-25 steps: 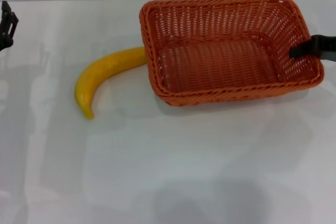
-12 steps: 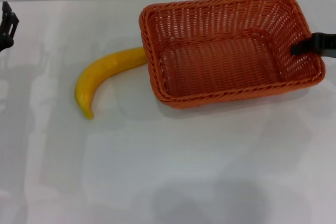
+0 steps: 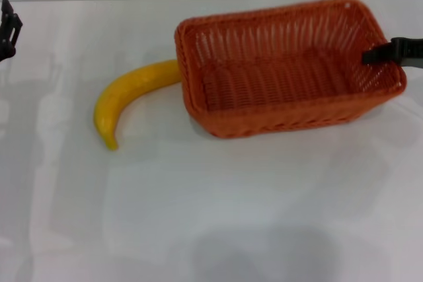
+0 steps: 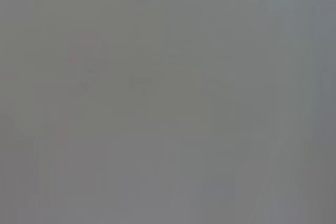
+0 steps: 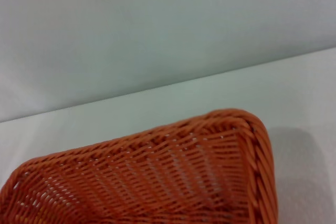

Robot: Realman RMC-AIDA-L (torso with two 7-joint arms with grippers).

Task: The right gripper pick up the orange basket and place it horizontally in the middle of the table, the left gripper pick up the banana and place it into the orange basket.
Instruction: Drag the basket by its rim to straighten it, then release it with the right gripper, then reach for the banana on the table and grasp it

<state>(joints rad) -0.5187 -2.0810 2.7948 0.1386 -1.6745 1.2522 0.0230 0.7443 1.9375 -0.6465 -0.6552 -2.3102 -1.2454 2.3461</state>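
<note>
The orange basket sits on the far right part of the table, about level: its right end is let down, the near side wall shows and a shadow falls under it, and its left end stays low near the tabletop. The right gripper reaches in from the right edge of the head view and is opening to let go of the rim of the basket's right short side, one black finger showing inside the wall. In the right wrist view a braided corner of the basket fills the lower part, with the white table and a pale wall behind it.

The banana lies flat on the table just left of the basket, its stem end touching or tucked against the basket's left short side, its dark tip pointing toward the near left. It curves away from the basket, so only that one end is crowded.

The left gripper stands at the far left edge of the head view, well apart from the banana; whether its fingers are apart or together cannot be told. The left wrist view shows only flat grey.

The near half of the table in front of both things is bare white, and a wide strip lies open between the banana and the left gripper.
</note>
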